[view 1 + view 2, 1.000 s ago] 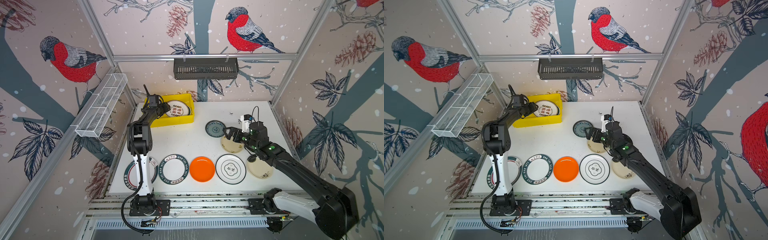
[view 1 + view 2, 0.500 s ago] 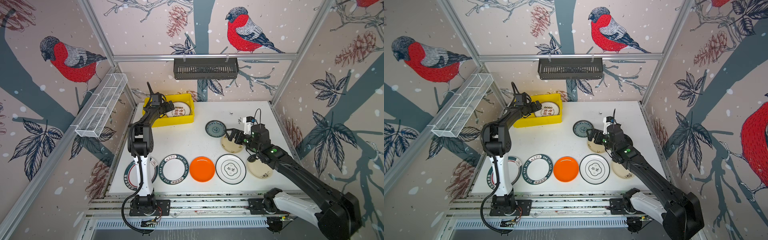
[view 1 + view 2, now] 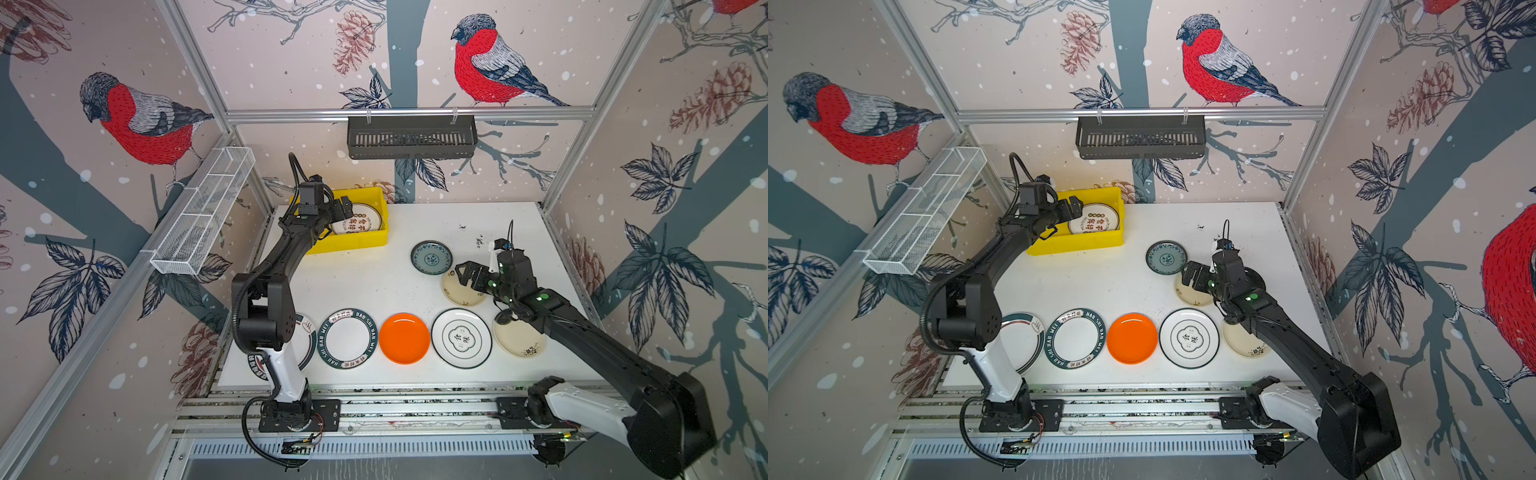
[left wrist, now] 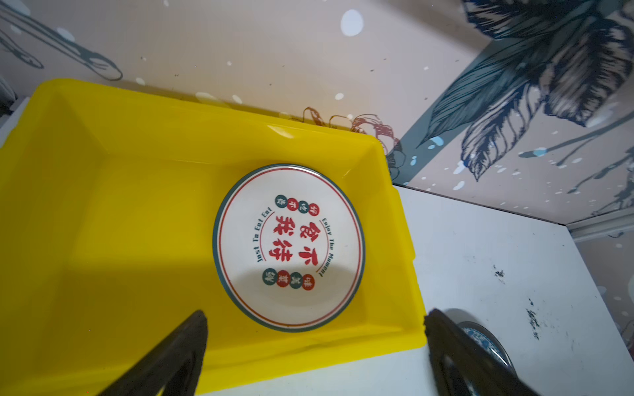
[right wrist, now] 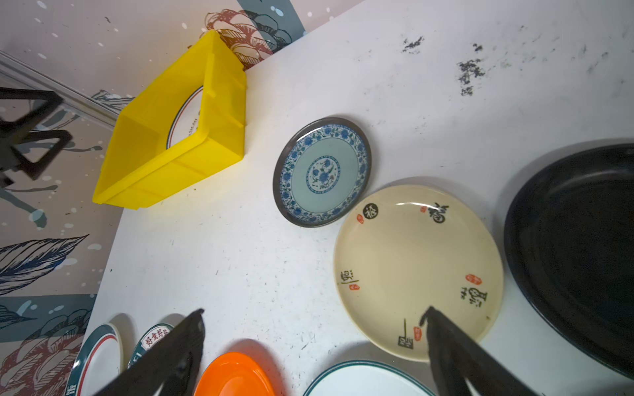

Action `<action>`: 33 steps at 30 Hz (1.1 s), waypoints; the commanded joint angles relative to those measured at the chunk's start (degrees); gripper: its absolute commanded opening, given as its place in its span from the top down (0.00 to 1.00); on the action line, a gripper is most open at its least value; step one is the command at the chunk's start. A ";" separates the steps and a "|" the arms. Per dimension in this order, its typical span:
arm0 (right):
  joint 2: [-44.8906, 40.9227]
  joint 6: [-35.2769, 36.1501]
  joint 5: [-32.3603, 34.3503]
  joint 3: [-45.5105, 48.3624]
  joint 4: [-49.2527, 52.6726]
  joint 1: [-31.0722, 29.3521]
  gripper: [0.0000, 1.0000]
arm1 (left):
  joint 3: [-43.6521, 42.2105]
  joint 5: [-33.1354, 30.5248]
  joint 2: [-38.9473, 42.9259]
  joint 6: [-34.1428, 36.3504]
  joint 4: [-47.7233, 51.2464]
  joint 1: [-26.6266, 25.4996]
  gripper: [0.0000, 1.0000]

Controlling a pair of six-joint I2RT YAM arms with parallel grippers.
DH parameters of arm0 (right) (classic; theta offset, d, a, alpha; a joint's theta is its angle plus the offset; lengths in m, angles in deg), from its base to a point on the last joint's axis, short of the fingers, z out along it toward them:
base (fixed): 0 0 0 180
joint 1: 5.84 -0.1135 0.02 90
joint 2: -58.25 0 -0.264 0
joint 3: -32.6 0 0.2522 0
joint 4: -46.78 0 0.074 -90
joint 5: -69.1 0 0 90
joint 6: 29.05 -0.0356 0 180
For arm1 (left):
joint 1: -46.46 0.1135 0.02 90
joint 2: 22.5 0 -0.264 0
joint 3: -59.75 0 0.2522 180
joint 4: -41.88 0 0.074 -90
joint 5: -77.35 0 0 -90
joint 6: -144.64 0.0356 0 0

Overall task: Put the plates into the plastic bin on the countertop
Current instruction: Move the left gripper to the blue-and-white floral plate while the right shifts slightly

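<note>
Right gripper (image 5: 314, 311) hangs over the countertop (image 5: 240, 274), jaws spread wide, the orange plate and the rim of a white plate in view between them; one dark finger (image 5: 456, 353) crosses the near edge of the cream plate (image 5: 417, 271), contact impossible to judge; the other finger (image 5: 171, 356) sits beside the orange plate (image 5: 233, 375); teal patterned plate (image 5: 322, 173) lies flat just beside the cream one, rims almost meeting; black plate (image 5: 576, 253) flanks the cream plate on its other side; yellow plastic bin (image 5: 178, 164) stands by the wall, a white plate (image 5: 185, 116) showing inside; two green-rimmed plates (image 5: 99, 360) peek in at the edge; another white plate (image 5: 363, 380) is cut off beside the orange one.
</note>
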 commanded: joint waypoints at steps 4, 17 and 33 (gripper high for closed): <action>3.44 2.17 -9.05 -1.51 -2.01 5.18 0.00 | -8.43 0.73 8.17 -1.07 -3.30 -4.09 0.02; 0.97 1.63 -19.46 2.02 -7.01 9.52 0.00 | -19.97 12.28 8.17 -10.45 -15.82 -14.81 0.03; -6.65 0.91 -20.20 6.94 -5.11 11.49 0.00 | -20.46 16.50 -4.34 -21.24 -26.89 -19.29 0.37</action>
